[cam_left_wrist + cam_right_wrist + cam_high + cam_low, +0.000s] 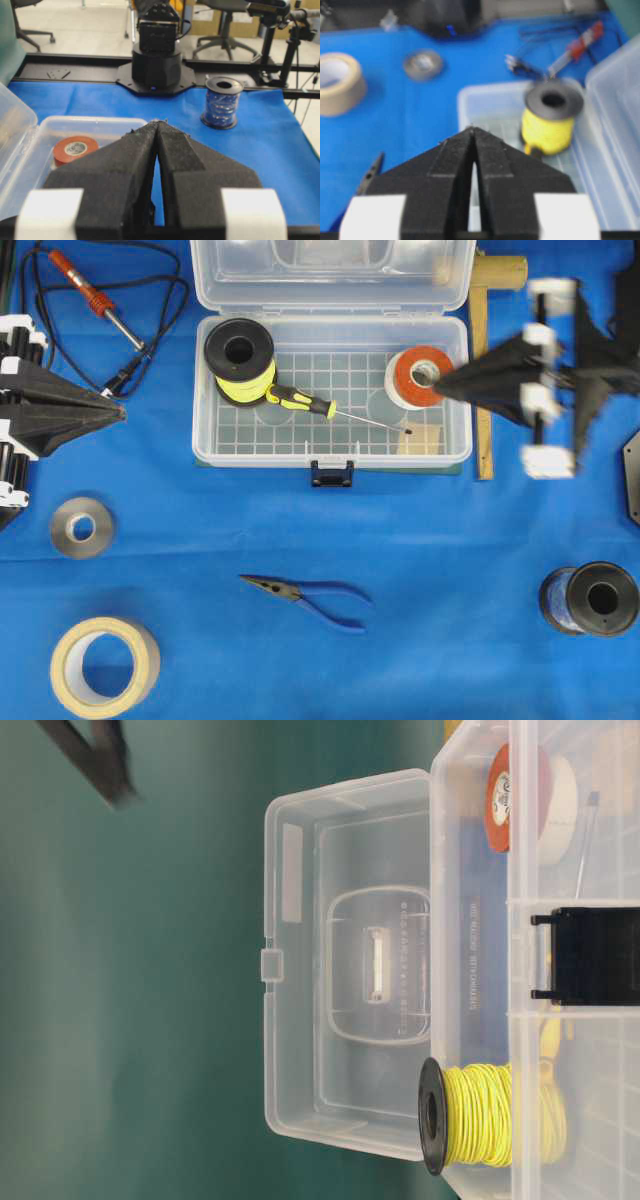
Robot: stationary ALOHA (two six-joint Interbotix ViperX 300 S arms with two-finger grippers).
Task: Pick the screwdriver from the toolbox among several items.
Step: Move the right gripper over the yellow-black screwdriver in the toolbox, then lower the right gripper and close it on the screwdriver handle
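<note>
Overhead exterior view showed the screwdriver [300,401] lying on the gridded floor of the open toolbox [200,390], its yellow-and-black handle touching the yellow spool [242,362] at the left and its thin shaft running right, the tip near the tan block [421,440]; the orange-and-white tape roll [416,376] sat at the right end. The right end effector [440,386] hung over that right end with its jaws together and nothing between them, blurred in the frame; the left end effector [122,414] rested left of the box, jaws likewise together and empty. As a judgement, the reach had only begun and the grasp was not yet made. The risks from here: shut jaws would merely push the tool, so they had to part first; a descent at the handle could strike the spool pressed against it; a pinch on the thin shaft might let it roll or pivot; and the tape roll under the right end effector could be knocked on the way across. Counted: one screwdriver, one toolbox, three other items inside it. On the blue bench outside lay one soldering iron [95,300], one pair of pliers [310,595], two tape rolls at the left [82,528] [104,665] and one dark spool [590,598].
</note>
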